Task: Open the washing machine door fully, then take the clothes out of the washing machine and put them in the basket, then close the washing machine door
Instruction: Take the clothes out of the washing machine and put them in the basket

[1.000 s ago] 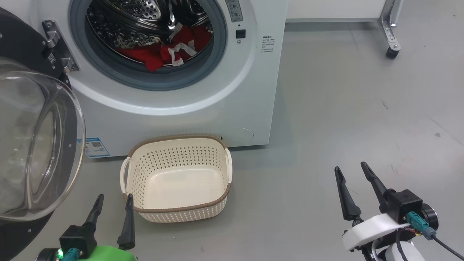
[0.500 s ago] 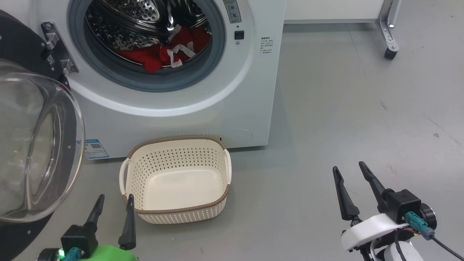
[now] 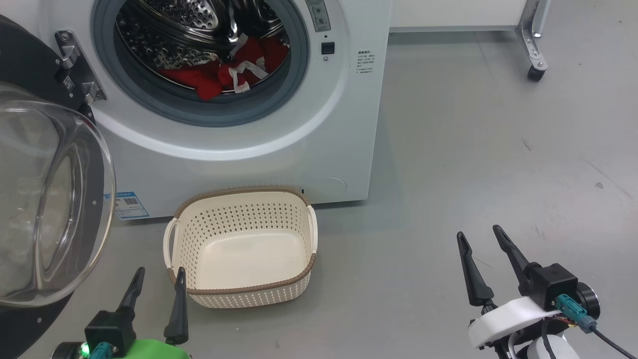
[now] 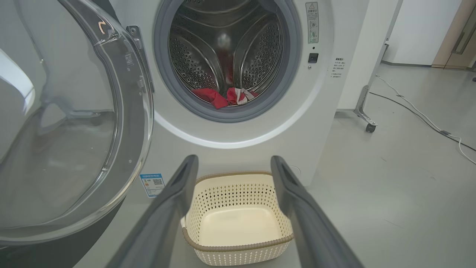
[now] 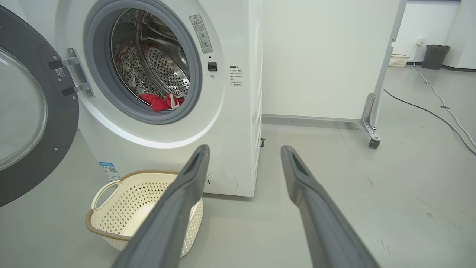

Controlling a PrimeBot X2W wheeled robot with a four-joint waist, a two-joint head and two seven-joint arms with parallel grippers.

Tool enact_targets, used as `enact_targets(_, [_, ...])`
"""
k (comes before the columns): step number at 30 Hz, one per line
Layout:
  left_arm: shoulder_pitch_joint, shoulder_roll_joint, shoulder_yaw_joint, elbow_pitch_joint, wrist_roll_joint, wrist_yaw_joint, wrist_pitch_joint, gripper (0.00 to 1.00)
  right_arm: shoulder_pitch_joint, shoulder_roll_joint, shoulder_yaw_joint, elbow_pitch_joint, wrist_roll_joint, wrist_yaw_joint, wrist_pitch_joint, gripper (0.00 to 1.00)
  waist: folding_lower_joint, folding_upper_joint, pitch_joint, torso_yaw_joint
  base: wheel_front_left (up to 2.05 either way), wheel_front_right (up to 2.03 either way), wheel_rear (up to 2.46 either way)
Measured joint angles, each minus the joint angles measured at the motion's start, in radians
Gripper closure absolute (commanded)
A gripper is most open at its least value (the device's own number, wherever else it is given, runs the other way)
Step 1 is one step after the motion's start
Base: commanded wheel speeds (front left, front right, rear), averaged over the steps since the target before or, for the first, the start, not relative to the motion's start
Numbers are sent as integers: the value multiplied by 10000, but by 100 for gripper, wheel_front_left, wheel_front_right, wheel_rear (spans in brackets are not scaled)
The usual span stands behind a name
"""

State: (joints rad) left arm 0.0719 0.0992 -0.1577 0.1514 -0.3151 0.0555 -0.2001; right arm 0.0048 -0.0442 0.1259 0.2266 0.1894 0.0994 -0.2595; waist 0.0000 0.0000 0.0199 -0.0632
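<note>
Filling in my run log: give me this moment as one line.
washing machine door: open | red clothes: in drum | basket: empty | left pincer: open | right pincer: open

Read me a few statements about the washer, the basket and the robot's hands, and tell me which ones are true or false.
1. The washing machine door stands open. True.
2. The basket stands on the floor right in front of the washing machine. True.
3. The red clothes lie in the basket. False: they lie in the drum, and the basket is empty.
4. The left hand grips the door. False: it is open, holds nothing and is clear of the door, and the right hand is open and empty too.
</note>
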Motion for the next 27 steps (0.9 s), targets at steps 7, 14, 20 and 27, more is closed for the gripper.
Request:
enact_targets(7, [0, -2, -15, -44, 0, 4, -8, 0, 0, 2, 42, -38, 0, -52, 0, 0, 0, 0, 17, -5, 40, -40, 0])
enact_targets(14, [1, -4, -48, -46, 0, 8, -8, 0, 0, 2, 48, -40, 0, -54, 0, 0, 0, 0, 26, -31, 69, -69, 0])
enact_targets(20, [1, -6, -96, -48, 0, 8, -6, 0, 0, 2, 48, -38, 0, -54, 0, 0, 0, 0, 19, -46, 91, -91, 0])
enact_targets(27, [2, -6, -123, -56, 33, 13, -6, 0, 0, 2, 67, -38, 0, -54, 0, 0, 0, 0, 0, -42, 106, -106, 0])
